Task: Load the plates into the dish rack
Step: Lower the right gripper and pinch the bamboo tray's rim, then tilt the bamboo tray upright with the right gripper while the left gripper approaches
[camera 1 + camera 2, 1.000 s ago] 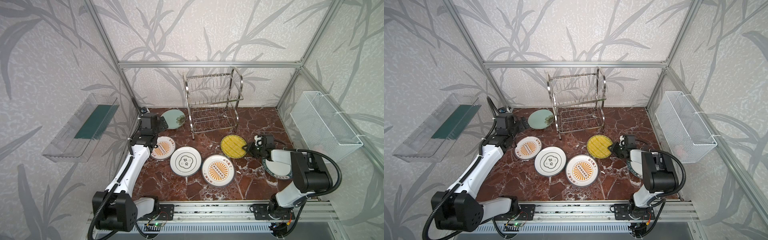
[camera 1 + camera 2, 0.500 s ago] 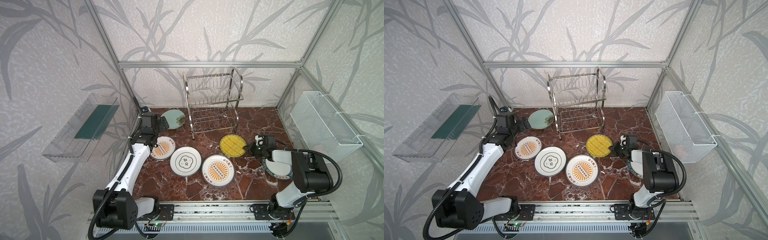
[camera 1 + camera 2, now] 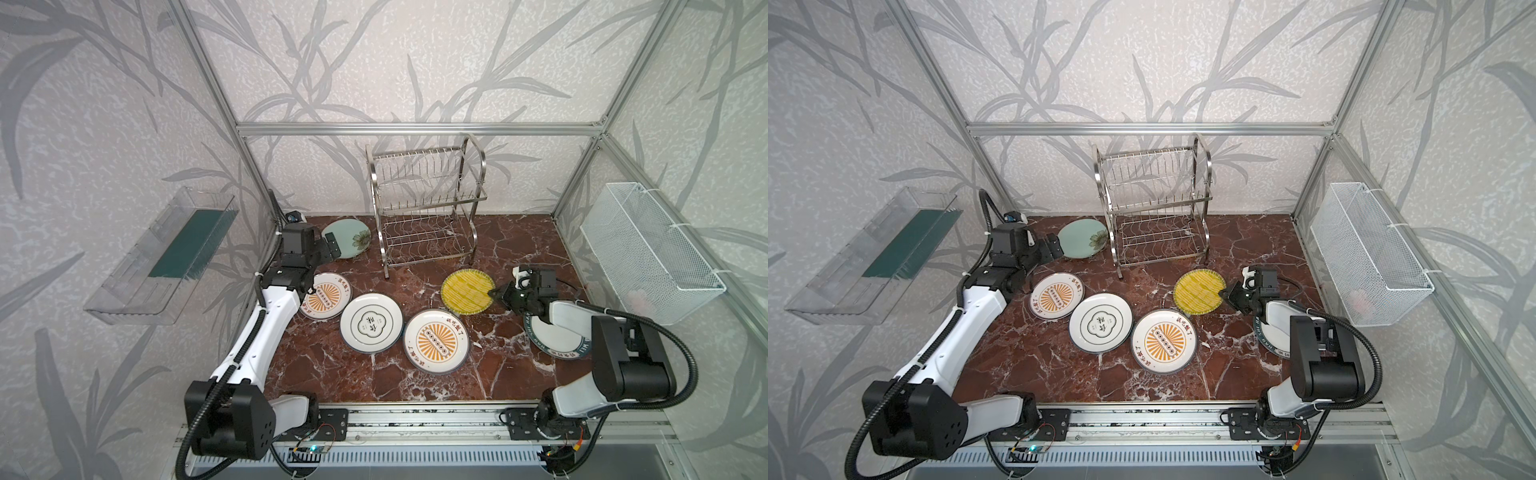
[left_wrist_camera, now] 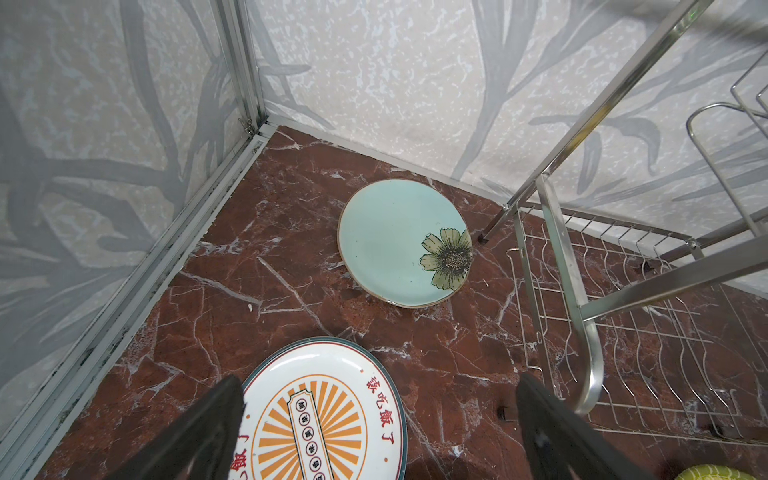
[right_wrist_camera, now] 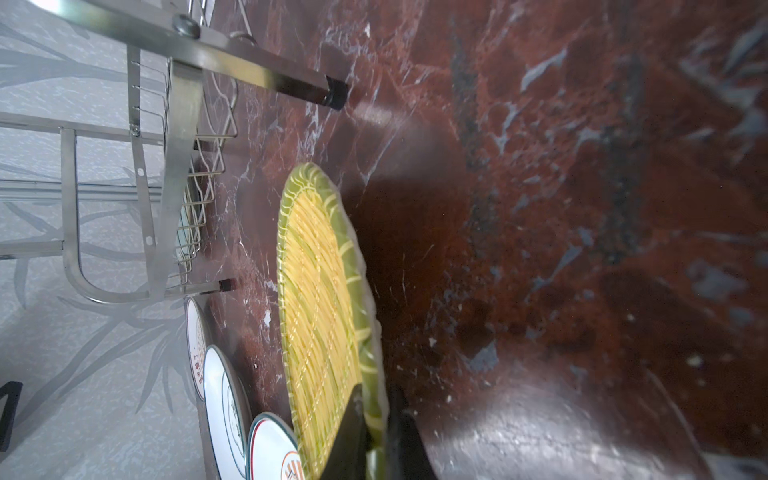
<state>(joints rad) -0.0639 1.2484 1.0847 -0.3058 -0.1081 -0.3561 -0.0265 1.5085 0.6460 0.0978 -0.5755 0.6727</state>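
Right pincer (image 5: pixel 374 405) clamped on yellow plate (image 5: pixel 320 270) rim, left pincer (image 4: pixel 378 384) spread wide

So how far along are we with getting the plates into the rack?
Done: nothing, the dish rack holds no plates. In hand: the right pincer is shut on the rim of the yellow plate. Remaining: all six plates need racking; the left pincer hangs open near the mint plate.

R gripper (image 3: pixel 494 293) jaws went from part-open to clamped on rim of yellow plate (image 3: pixel 464 291), center-right of frame, in both top views.
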